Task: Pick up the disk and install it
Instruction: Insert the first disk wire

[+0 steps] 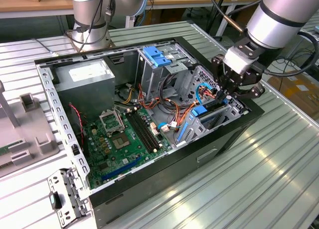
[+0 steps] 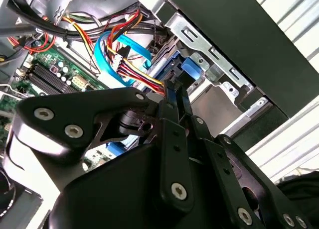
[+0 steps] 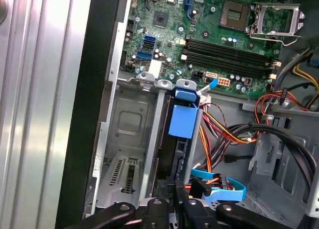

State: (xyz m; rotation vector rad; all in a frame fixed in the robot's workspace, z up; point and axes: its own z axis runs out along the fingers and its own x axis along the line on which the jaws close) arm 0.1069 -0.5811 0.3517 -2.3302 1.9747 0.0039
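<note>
- Showing, in the exterior view, the whole open case (image 1: 149, 184) lying on the ribbed counter (image 1: 259, 179), with board (image 1: 117, 142), grey supply (image 1: 84, 82) and blue-capped cage (image 1: 158, 57).
- Revealing, in the first wrist view, the bay (image 3: 127, 139) by the case's black wall, one slot bare metal beside the filled one.
- Sitting edge-on in that bay, the disk (image 3: 182, 124): blue rail and tab, thin dark edge, wires (image 3: 212, 139) just beside it.
- Pressing down over the disk (image 1: 212, 114), the pincer (image 1: 228, 92): fingers (image 2: 172, 139) drawn narrow along its edge; actual grip impossible to tell.
</note>
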